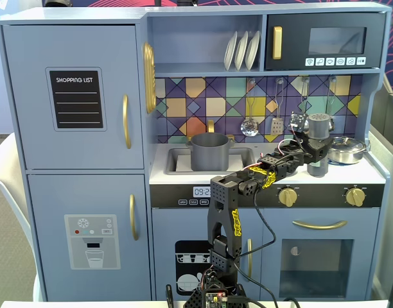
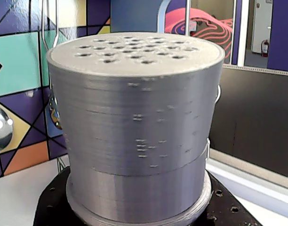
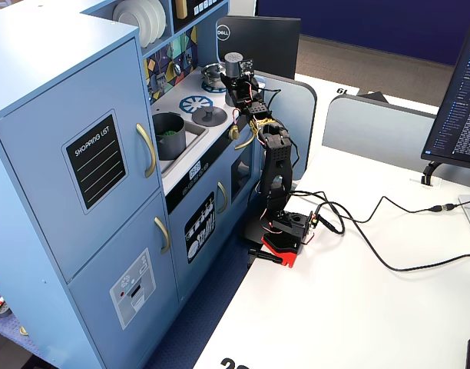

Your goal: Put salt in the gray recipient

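The salt (image 1: 320, 125) is a tall gray shaker with a perforated flat top, at the right end of the toy kitchen's counter. It fills the wrist view (image 2: 134, 117) and also shows in a fixed view (image 3: 233, 61). My gripper (image 1: 316, 151) is shut around its middle, and black jaw parts flank its lower body in the wrist view (image 2: 139, 209). The shaker is upright, with its base at or just above the counter. The gray recipient (image 1: 209, 151) is a dark gray pot in the sink, to the left of the gripper in a fixed view. The side fixed view (image 3: 170, 132) shows something green inside it.
A shiny steel pan (image 1: 346, 149) sits just right of the shaker. A flat gray lid with a knob (image 3: 208, 115) lies on the stove between sink and gripper. Utensils (image 1: 250, 125) hang on the tiled back wall. A shelf with plates (image 1: 241, 50) is overhead.
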